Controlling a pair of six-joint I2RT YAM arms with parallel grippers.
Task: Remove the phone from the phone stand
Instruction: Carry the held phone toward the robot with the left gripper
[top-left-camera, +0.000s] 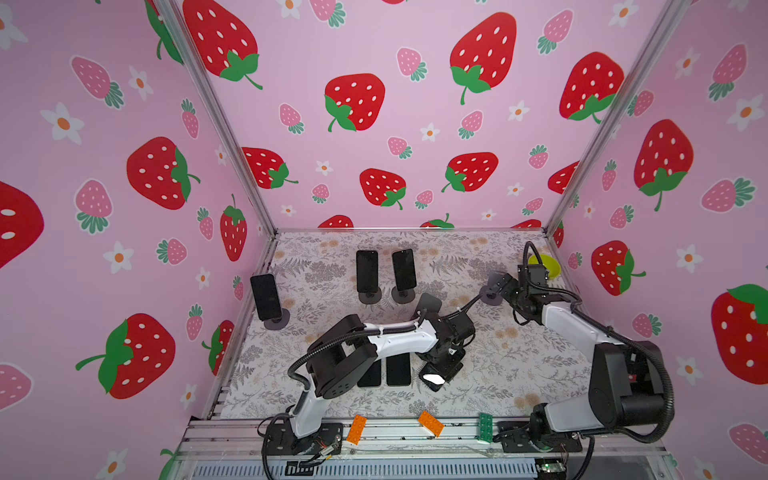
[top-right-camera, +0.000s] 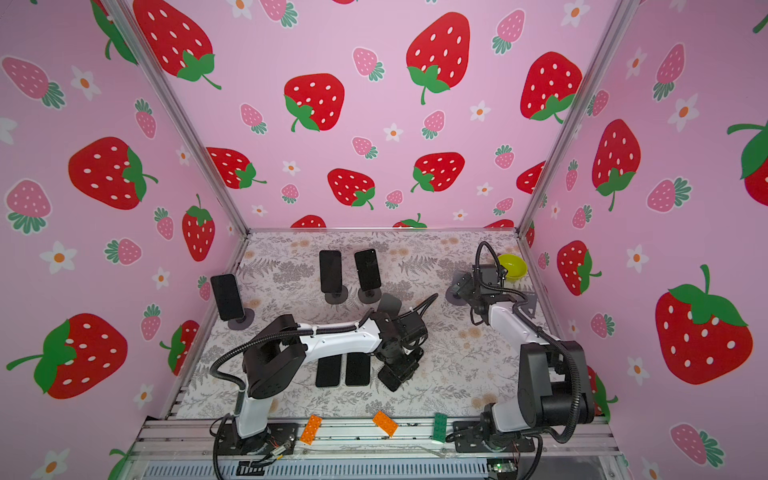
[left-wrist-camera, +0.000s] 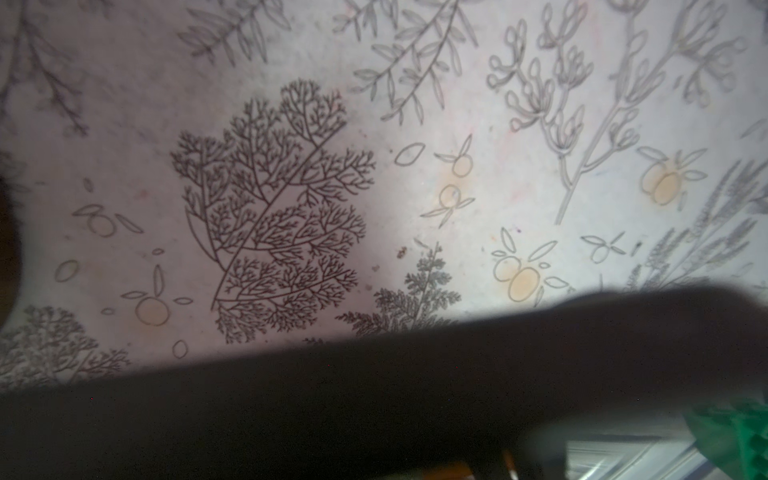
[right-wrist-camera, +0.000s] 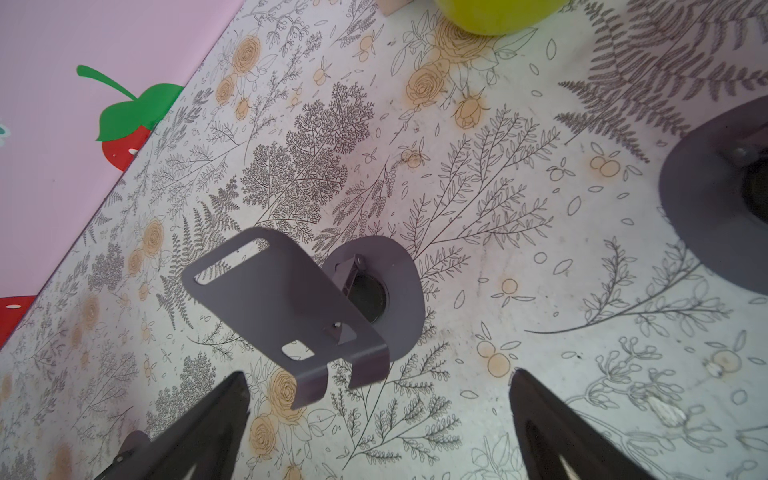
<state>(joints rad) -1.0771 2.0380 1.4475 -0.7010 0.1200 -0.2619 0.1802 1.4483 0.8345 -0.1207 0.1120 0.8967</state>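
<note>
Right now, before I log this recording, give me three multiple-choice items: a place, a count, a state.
1. Where is the yellow-green bowl? A far right corner; B near left corner; C dead centre
2. How many phones rest on stands? A one; B three; C five
3. The right gripper is: A open; B shut on a brick; C shut on the bowl
Answers: 1 A, it sits by the far right walls. 2 B, one at left, two at the back. 3 A, its fingers stand apart before an empty stand.
</note>
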